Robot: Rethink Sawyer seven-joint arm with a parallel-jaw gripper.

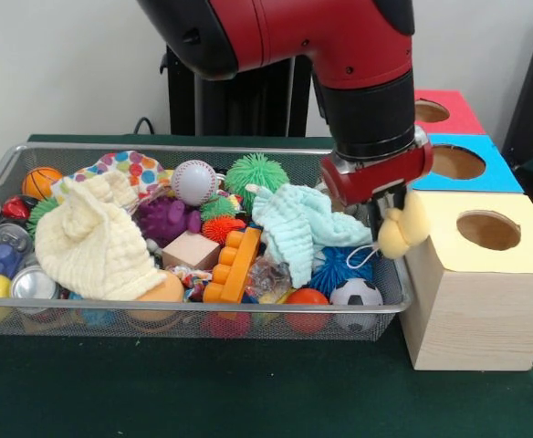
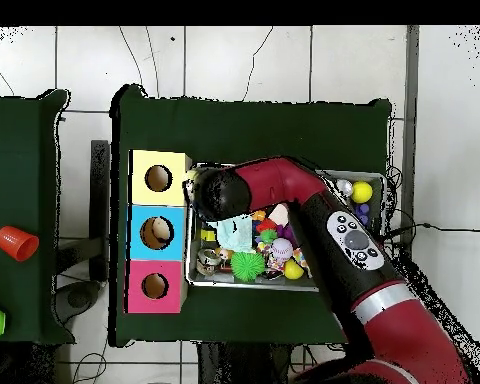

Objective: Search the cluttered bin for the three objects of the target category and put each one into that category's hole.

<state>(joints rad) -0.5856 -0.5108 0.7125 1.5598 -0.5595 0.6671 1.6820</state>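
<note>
Yellow plush carried at the bin's edge, beside the yellow box

We see the gripper (image 1: 390, 217) with its fingers clamped on a small yellow plush toy (image 1: 402, 228), hanging over the rim of the wire bin (image 1: 203, 308), just beside the yellow box (image 1: 472, 274) and short of its hole (image 1: 488, 230). We judge the toy light, soft and compressible, so it should squash rather than slip; the pinch sits on its upper body, and a thin white cord (image 1: 365, 255) dangles below and could snag the mesh. 1 item in hand; overhead, something pale shows in the blue box's hole (image 2: 157, 233)
</note>
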